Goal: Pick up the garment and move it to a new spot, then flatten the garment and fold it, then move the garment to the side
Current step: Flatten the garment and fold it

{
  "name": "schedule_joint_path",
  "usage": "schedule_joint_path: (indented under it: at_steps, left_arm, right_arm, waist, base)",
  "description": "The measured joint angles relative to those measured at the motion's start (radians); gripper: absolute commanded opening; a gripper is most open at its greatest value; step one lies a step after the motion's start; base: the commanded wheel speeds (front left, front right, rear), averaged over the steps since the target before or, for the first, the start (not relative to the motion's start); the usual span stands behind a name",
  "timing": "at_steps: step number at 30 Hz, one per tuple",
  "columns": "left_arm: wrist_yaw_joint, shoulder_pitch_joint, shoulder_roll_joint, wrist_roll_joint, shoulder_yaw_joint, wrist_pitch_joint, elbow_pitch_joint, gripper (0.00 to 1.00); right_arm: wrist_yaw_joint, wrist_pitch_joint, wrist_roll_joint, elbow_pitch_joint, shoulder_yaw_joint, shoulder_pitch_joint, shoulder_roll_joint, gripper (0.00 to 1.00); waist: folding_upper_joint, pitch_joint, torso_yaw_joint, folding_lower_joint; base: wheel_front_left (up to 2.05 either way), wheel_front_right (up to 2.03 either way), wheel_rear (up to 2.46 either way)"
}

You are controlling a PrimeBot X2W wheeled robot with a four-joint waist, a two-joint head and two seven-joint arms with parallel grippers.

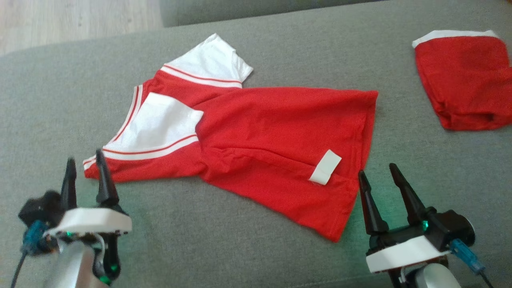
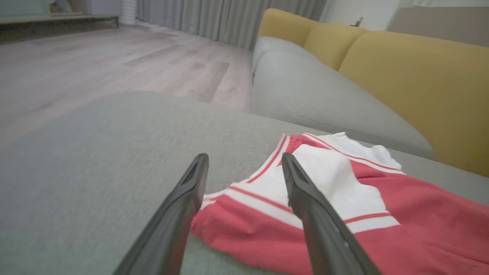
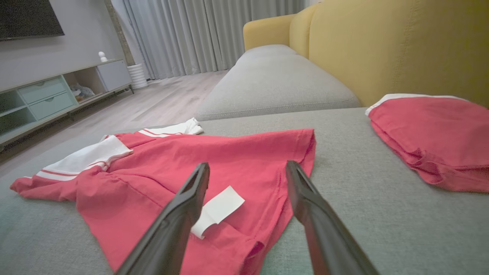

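Note:
The garment (image 1: pixel 260 136) is a red shirt with white sleeves and red-striped trim, lying partly spread and wrinkled on the grey sofa seat (image 1: pixel 200 240), a white label on its lower part. It appears too in the left wrist view as the garment (image 2: pixel 344 214) and in the right wrist view as the garment (image 3: pixel 198 172). My left gripper (image 1: pixel 84 164) stands open just off the sleeve corner at the left, nothing between its fingers (image 2: pixel 301 191). Beside the hem at the right, my right gripper (image 1: pixel 378 170) is open and empty, its fingers (image 3: pixel 191 194) over the grey seat.
A second red piece with a white band (image 1: pixel 464 80) lies folded at the far right of the seat. Yellow back cushions (image 3: pixel 382 46) rise behind the seat. Wooden floor (image 2: pixel 114 65) lies beyond the seat's left edge, with a TV cabinet (image 3: pixel 49 95) farther off.

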Motion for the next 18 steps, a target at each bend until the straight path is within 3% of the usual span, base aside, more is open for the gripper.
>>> schedule_joint_path:
  at_steps: [5, 9, 13, 18]
  left_arm:
    - [-0.092, -0.089, 0.091, 0.116, -0.099, 0.027, -0.049, 1.0]
    - [-0.137, -0.28, 0.182, 0.154, -0.196, 0.17, -0.053, 1.0]
    - [-0.143, -0.405, 0.24, 0.105, -0.308, 0.295, -0.053, 1.0]
    - [-0.151, -0.484, 0.373, -0.062, -0.531, 0.468, -0.077, 1.0]
  right_arm:
    - [0.0, 0.0, -0.002, -0.001, 0.008, -0.006, 0.0, 1.0]
    - [0.0, 0.0, -0.009, -0.002, 0.026, -0.039, 0.0, 1.0]
    - [0.0, 0.0, -0.009, -0.004, 0.035, -0.08, 0.0, 1.0]
    - [0.0, 0.0, -0.007, -0.004, 0.055, -0.12, 0.0, 1.0]
  waist:
    - [0.0, 0.042, 0.016, 0.0001]
    - [0.0, 0.091, 0.015, 0.0002]
    - [0.0, 0.129, 0.006, 0.0003]
    - [0.0, 0.183, -0.028, 0.0003]
  base:
    - [0.0, 0.0, 0.0]
    - [0.0, 0.0, 0.0]
    - [0.0, 0.0, 0.0]
    - [0.0, 0.0, 0.0]
